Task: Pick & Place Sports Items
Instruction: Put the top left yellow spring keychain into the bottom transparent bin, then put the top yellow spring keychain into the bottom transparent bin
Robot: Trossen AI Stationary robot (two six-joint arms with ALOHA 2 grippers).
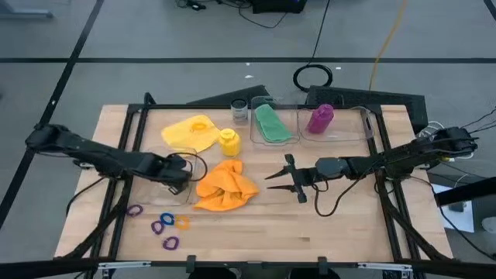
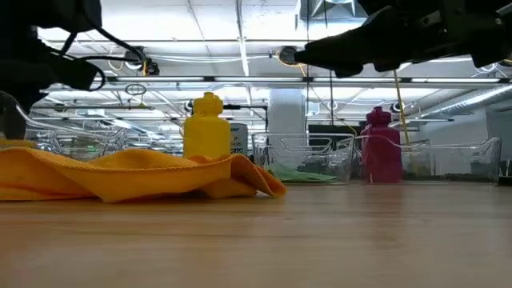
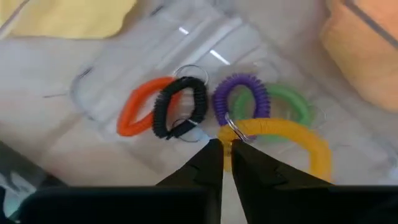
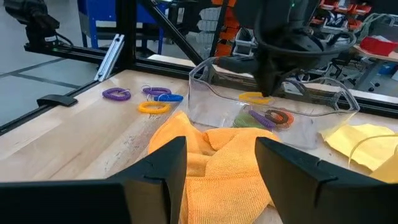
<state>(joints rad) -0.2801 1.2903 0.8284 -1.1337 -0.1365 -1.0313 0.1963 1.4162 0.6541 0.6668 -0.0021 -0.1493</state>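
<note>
My left gripper (image 1: 180, 177) points down into a clear box (image 4: 205, 106) at the table's left, shut on a yellow coil ring (image 3: 280, 134). On the box floor lie orange (image 3: 134, 109), black (image 3: 180, 106), purple (image 3: 242, 96) and green (image 3: 292, 102) rings. More rings (image 1: 163, 224) lie loose on the table near the front left. An orange cloth (image 1: 225, 187) is heaped at the middle, with my right gripper (image 1: 280, 180) open and level just to its right. A yellow cloth (image 1: 190, 132) and a yellow bottle (image 1: 228, 141) are farther back. My left gripper pinches the yellow coil ring between its two fingertips, at the end beside its small metal ring (image 3: 235, 129). The fingers come from above, pointing down. The ring (image 4: 255, 98) hangs inside the clear box, a little above the other rings.
At the back stand two clear boxes, one holding a green cloth (image 1: 271, 122) and the other a purple bottle (image 1: 319, 118). A small glass jar (image 1: 239, 111) stands left of them. Bare wood lies along the near right.
</note>
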